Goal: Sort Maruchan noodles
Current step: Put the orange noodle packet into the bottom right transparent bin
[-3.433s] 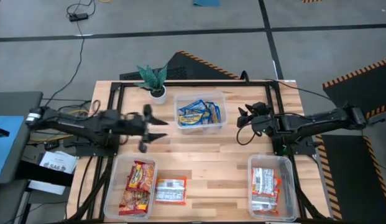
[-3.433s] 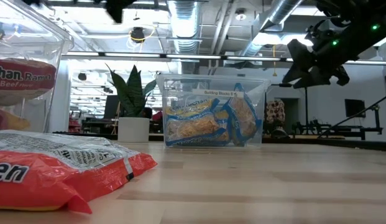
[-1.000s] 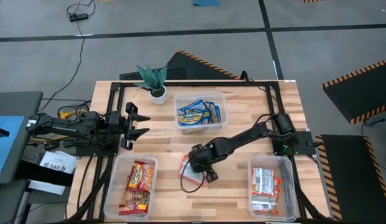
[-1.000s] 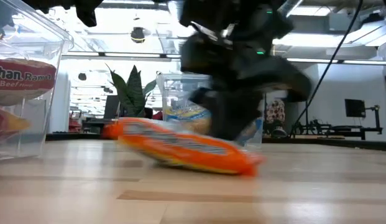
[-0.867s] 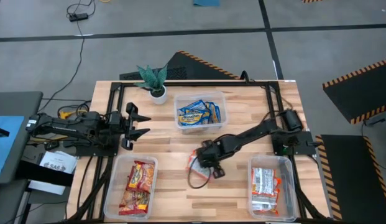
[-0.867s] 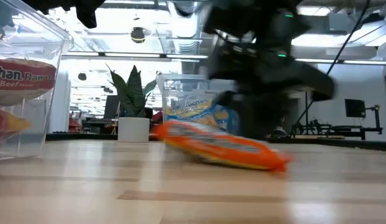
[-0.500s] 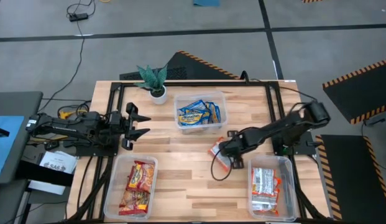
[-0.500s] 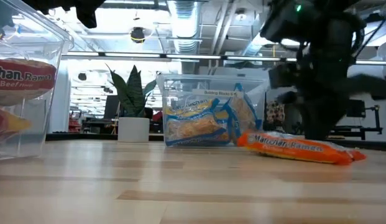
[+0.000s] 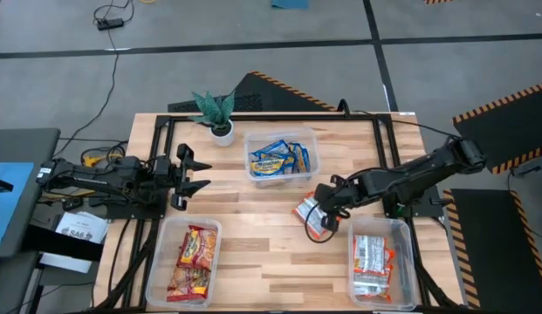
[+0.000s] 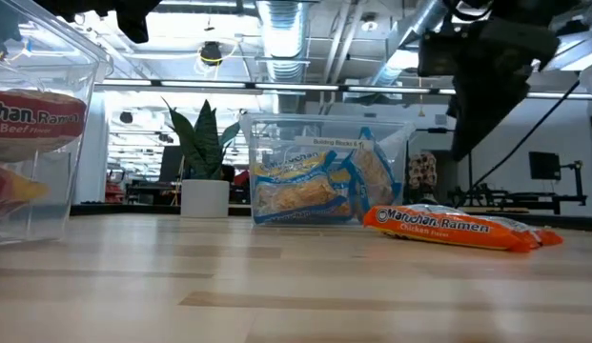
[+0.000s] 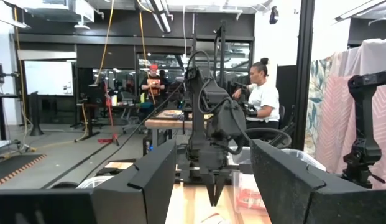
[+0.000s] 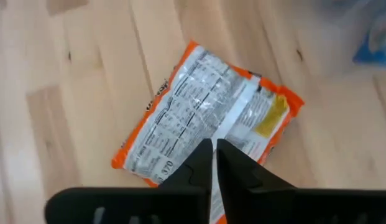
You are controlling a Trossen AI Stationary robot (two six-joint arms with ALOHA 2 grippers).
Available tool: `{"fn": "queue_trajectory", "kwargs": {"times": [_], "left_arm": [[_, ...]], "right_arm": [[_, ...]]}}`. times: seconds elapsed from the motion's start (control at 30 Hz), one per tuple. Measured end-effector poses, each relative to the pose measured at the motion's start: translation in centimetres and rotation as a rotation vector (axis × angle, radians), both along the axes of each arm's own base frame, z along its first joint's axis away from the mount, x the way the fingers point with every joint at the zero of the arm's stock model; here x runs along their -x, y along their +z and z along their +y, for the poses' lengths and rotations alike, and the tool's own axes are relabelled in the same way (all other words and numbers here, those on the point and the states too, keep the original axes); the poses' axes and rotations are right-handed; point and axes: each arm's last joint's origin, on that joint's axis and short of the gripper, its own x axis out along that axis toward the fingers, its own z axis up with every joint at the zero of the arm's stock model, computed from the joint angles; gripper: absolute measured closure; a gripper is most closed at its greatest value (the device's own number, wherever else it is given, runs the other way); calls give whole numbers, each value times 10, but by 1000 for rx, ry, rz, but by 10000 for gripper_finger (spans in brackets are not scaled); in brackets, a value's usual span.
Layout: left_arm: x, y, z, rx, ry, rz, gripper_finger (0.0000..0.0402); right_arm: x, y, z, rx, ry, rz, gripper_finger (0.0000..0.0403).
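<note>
An orange-and-white Maruchan packet (image 9: 309,218) lies flat on the wooden table between the far tub and the right near tub. It also shows in the low view (image 10: 458,227) and, back side up, in the right wrist view (image 12: 205,121). My right gripper (image 9: 326,209) hangs shut just above the packet's right end, clear of it in the low view (image 10: 464,133); its fingers show closed in the right wrist view (image 12: 212,158). My left gripper (image 9: 201,177) waits open and empty at the table's left side, and shows in the left wrist view (image 11: 212,180).
A clear tub of blue-and-yellow packets (image 9: 281,157) stands at the far middle. A tub of red packets (image 9: 190,262) stands near left, and a tub of orange-and-white packets (image 9: 375,262) near right. A potted plant (image 9: 216,113) stands far left. People sit in the room beyond (image 11: 261,93).
My right gripper has swept from the table's near middle toward its right edge, and the orange packet has gone along with it. The packet, tilted a second ago, now lies flat on the table. The gripper has since risen clear of it.
</note>
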Motion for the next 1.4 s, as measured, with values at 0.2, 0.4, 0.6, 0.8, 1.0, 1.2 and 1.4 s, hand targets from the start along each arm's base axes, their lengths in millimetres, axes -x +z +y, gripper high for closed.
{"fn": "queue_trajectory", "kwargs": {"times": [0.2,0.4,0.6,0.8,1.0,1.2,1.4], "left_arm": [[0,0,0,2,-1,0,207],[0,0,0,2,-1,0,207],[0,0,0,0,0,1,207],[0,0,0,0,0,0,207],[0,0,0,0,0,1,207],[0,0,0,1,-1,1,207],[0,0,0,2,-1,1,207]], "right_arm": [[-5,-7,-3,-87,-179,17,307],[-15,-31,0,-133,-222,114,199],[-24,-52,-1,-129,-258,166,109],[-30,-64,-2,-128,-303,189,81],[-33,-75,1,-115,-320,229,115],[-31,-63,4,-60,-291,316,305],[-24,-16,2,-7,-200,332,381]]}}
